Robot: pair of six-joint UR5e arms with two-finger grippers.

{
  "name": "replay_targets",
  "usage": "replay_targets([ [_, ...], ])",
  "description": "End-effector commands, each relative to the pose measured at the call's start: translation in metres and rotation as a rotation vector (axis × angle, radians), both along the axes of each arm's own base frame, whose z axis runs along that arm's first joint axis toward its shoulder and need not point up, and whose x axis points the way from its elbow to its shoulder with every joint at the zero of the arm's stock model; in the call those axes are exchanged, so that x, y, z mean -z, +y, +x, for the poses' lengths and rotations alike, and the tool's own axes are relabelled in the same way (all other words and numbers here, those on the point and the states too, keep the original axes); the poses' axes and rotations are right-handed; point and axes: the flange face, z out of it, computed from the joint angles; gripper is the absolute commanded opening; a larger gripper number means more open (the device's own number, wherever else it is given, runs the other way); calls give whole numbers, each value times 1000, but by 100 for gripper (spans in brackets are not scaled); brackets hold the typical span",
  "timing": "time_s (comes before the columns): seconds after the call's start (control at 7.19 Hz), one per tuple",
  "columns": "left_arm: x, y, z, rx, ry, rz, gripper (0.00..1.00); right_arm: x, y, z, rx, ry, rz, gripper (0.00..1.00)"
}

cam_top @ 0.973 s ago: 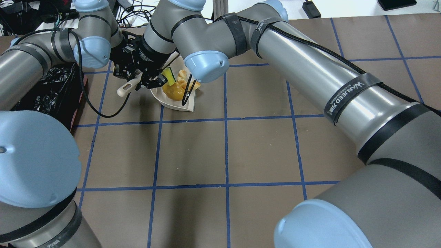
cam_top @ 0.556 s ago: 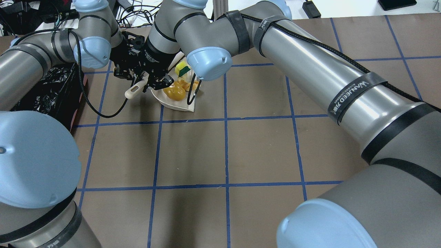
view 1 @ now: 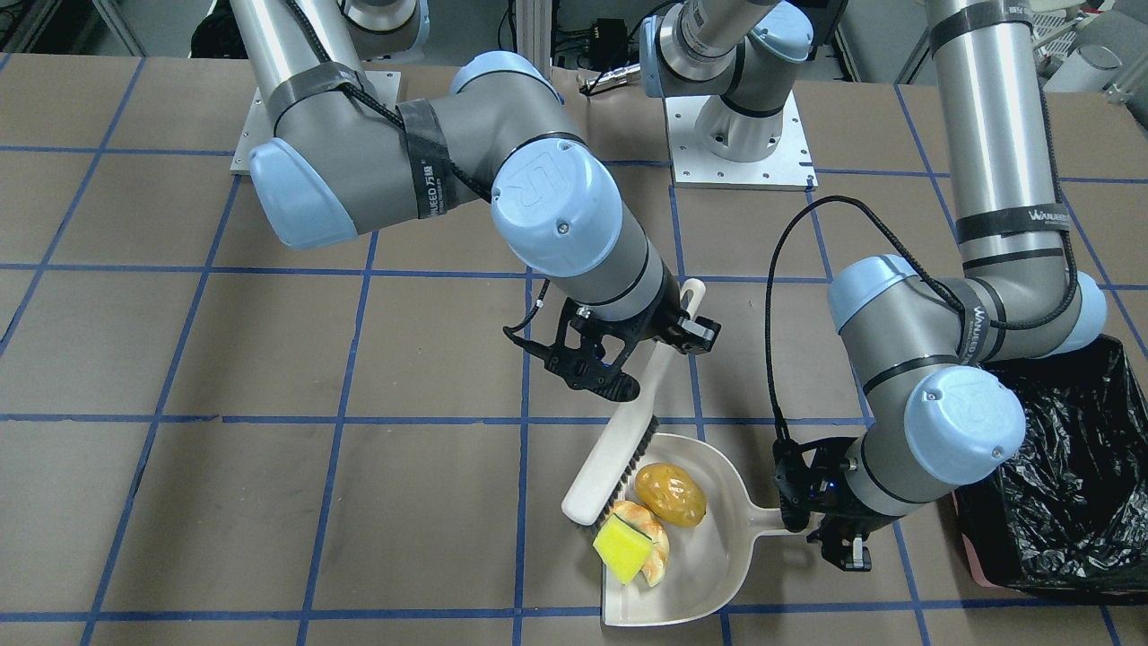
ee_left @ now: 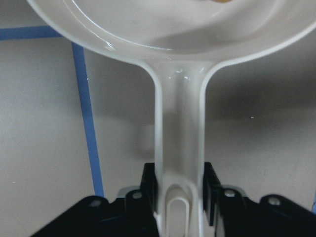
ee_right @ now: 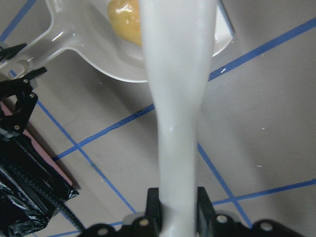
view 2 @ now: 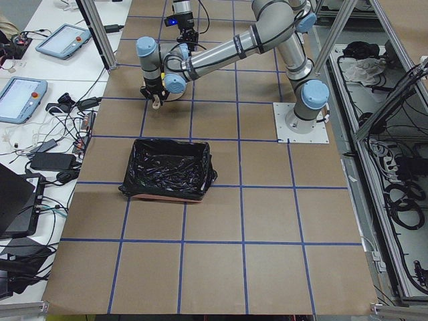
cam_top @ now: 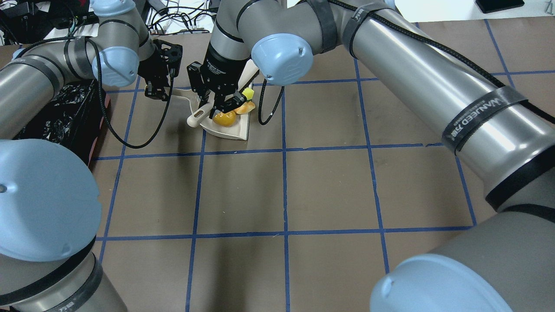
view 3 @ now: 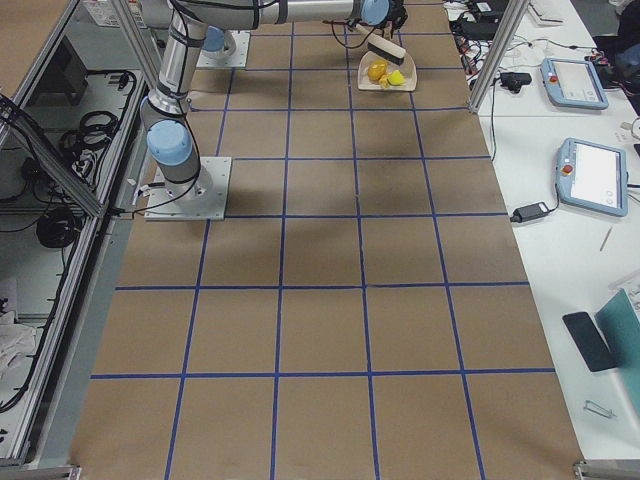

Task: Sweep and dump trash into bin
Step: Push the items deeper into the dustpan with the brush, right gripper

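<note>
The beige dustpan (view 1: 708, 574) lies on the table with all three trash pieces in it: the golden-brown lump (view 1: 671, 493), the pale crescent slice (view 1: 655, 549) and the yellow-green wedge (view 1: 621, 547). My left gripper (view 1: 821, 529) is shut on the dustpan handle (ee_left: 178, 148). My right gripper (view 1: 659, 345) is shut on the white brush handle (ee_right: 177, 98), and the brush head (view 1: 610, 467) is held above the pan's edge beside the lump. In the overhead view the right gripper (cam_top: 219, 104) hangs over the lump (cam_top: 224, 119). The black-lined bin (view 1: 1067, 484) stands just beyond the left arm.
The bin (cam_top: 56, 117) sits at the table's left edge, close to the left arm's elbow. Blue tape lines grid the brown table (cam_top: 329, 186). Cables and devices lie past the far edge. Both arms crowd the dustpan area.
My right arm has swung to the right, turning the brush with it. The yellow-green wedge has shifted right in the pan. The left gripper has stayed on the dustpan handle.
</note>
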Motion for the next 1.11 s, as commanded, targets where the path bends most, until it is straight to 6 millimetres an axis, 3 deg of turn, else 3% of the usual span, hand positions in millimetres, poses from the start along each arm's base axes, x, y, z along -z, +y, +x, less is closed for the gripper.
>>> replay_targets([
  [0.0, -2, 0, 2, -6, 41, -8, 26, 9, -6, -42, -100, 168, 7, 0],
  [0.42, -13, -1, 53, -72, 116, -33, 26, 7, -23, -145, -224, 348, 4, 0],
  [0.7, -37, 4, 79, -88, 116, -30, 25, 7, -34, -243, -344, 374, -18, 0],
  [0.97, -77, 21, 112, -91, 119, -10, 24, 17, -51, -339, -370, 328, -15, 0],
])
